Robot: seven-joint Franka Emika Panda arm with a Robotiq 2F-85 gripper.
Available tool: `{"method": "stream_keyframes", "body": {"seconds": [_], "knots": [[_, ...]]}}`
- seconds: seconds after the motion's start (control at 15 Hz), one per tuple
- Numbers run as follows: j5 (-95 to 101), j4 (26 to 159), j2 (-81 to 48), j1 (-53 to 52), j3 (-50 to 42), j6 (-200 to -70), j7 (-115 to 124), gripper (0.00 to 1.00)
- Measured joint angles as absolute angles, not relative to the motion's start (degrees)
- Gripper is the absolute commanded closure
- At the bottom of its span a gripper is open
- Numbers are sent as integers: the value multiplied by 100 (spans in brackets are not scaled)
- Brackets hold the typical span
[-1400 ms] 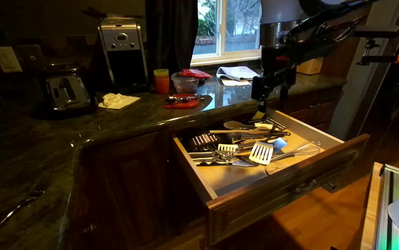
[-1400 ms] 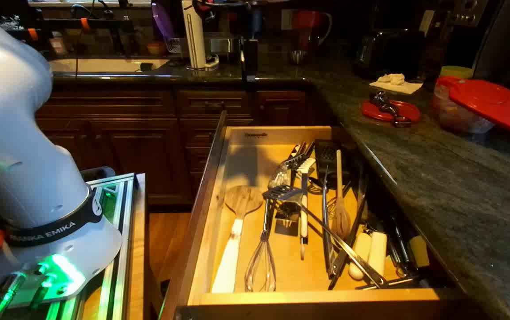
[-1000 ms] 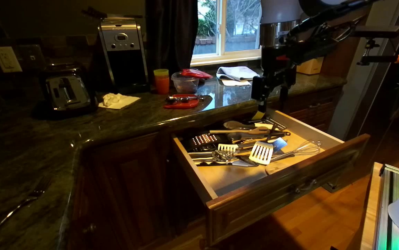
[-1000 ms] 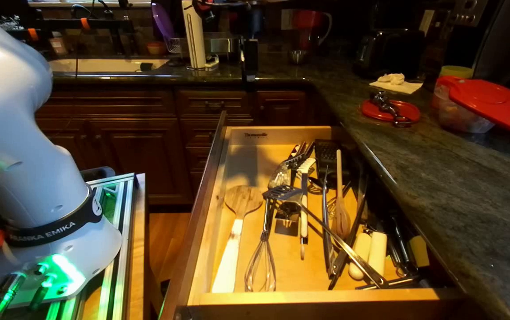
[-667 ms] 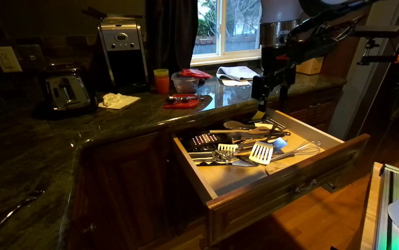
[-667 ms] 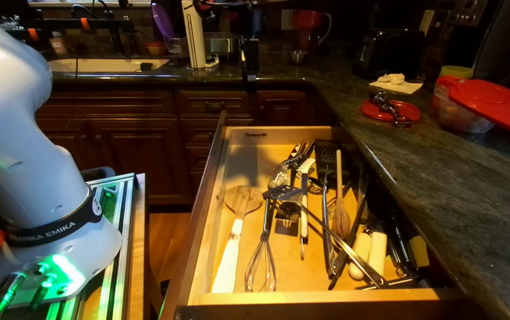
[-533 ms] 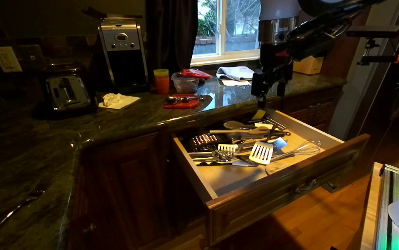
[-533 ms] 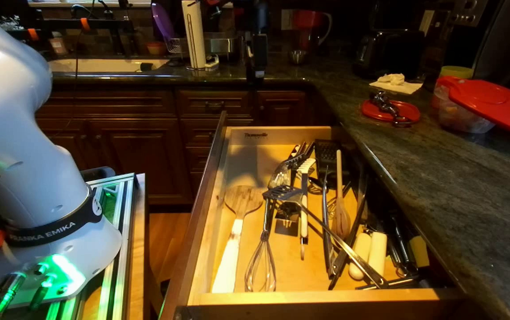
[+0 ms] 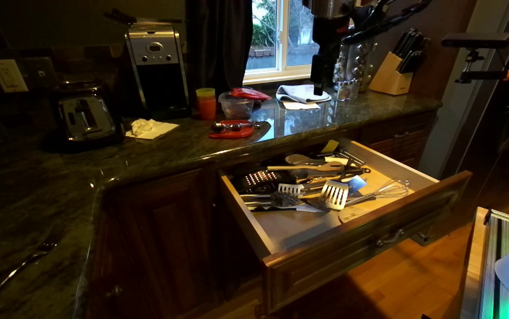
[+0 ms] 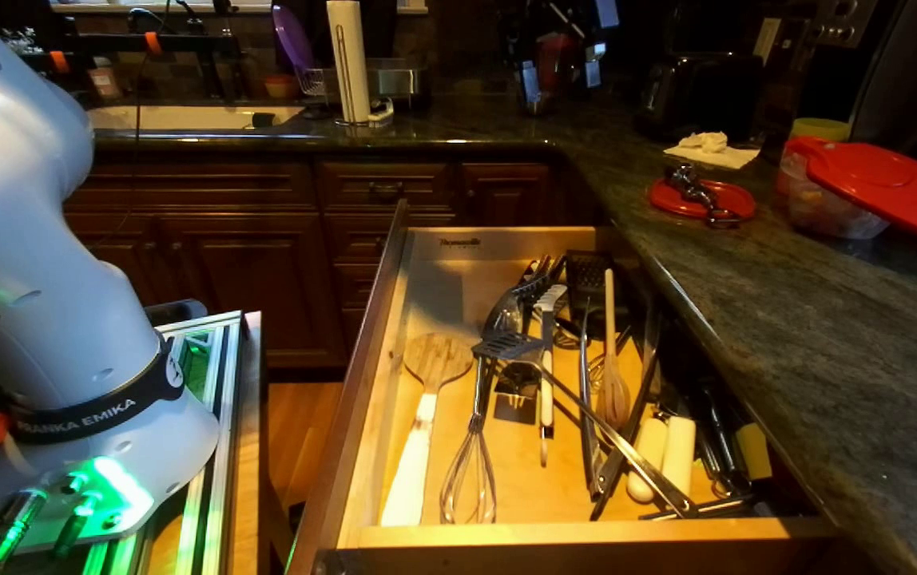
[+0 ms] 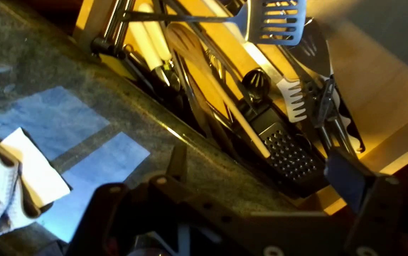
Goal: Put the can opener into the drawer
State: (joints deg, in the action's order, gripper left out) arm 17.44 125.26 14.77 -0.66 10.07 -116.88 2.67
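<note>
A dark, shiny metal tool, apparently the can opener (image 9: pixel 233 126), lies on a red lid (image 9: pixel 242 134) on the counter. It also shows in an exterior view (image 10: pixel 694 190). It is out of the wrist view. The wooden drawer (image 9: pixel 365 243) is pulled open and holds several utensils; its interior shows in an exterior view (image 10: pixel 442 279). My gripper (image 9: pixel 319 84) is raised over the counter behind the drawer, apart from the tool. In the wrist view, my gripper (image 11: pixel 261 170) has its fingers wide apart with nothing between them. It also looks open in an exterior view (image 10: pixel 562 78).
A clear container (image 9: pixel 236 106) with a red cover and an orange cup (image 9: pixel 206 106) stand behind the red lid. A folded towel (image 9: pixel 301 94) lies below my gripper. A knife block (image 9: pixel 389 75) is at the back. The counter edge (image 9: pixel 210 155) overhangs the drawer.
My gripper has risen from near the drawer's back corner and turned, moving over the counter. In an exterior view it shifted right. The drawer and the tool have not moved.
</note>
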Motion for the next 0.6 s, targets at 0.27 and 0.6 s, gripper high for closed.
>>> {"method": "stream_keyframes", "body": {"seconds": [0.27,0.6], "knots": [[2103,11805,891,-178,991,-11710,-704,0],[2061,10939,105,-321,902,-11710,-2266,0]]}}
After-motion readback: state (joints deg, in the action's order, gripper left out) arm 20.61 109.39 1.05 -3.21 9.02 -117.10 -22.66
